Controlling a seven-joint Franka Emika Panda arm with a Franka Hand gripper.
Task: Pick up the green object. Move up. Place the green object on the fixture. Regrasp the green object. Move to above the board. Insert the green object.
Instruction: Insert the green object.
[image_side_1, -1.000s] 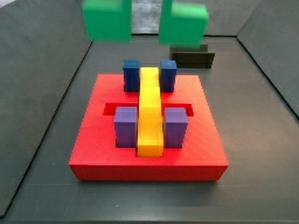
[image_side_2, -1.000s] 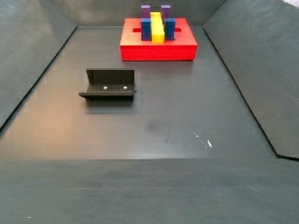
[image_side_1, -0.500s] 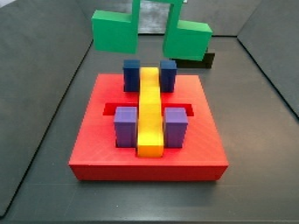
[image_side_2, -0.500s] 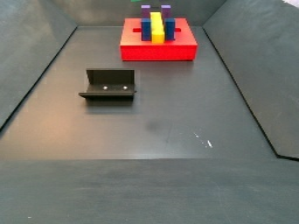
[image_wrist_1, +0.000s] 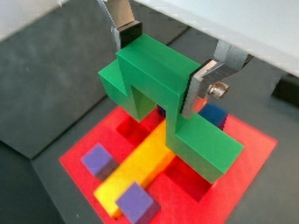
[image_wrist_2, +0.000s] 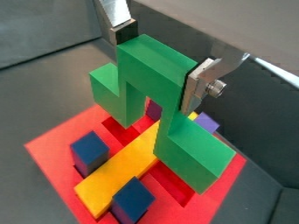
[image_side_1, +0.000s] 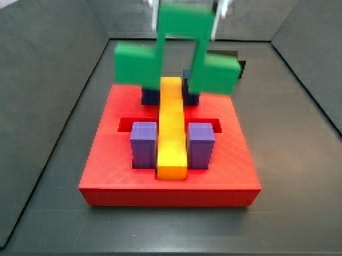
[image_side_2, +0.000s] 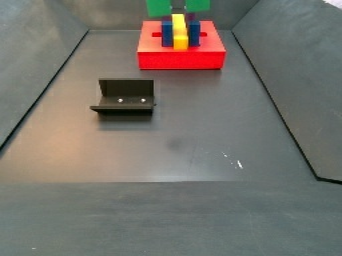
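My gripper (image_wrist_1: 163, 57) is shut on the green object (image_wrist_1: 152, 79), its silver fingers (image_wrist_1: 208, 80) pressing the two sides of the top bar. In a side view the green object (image_side_1: 138, 62) hangs legs-down over the middle of the red board (image_side_1: 120, 170), one leg on each side of the yellow bar (image_side_1: 171, 130). The other wrist view also shows the gripper (image_wrist_2: 162, 57) clamping the green object (image_wrist_2: 140, 79) above the board (image_wrist_2: 59, 144). Whether the legs touch the board I cannot tell. The dark fixture (image_side_2: 124, 98) stands apart on the floor.
On the board stand two purple blocks (image_side_1: 142, 143) (image_side_1: 202, 143) beside the yellow bar, and blue blocks (image_wrist_2: 87, 149) at the far end, partly hidden by the green legs. Dark grey walls (image_side_2: 40, 80) enclose the floor.
The gripper has come down with the green object, from high above the board to less high over its middle, legs straddling the yellow bar.
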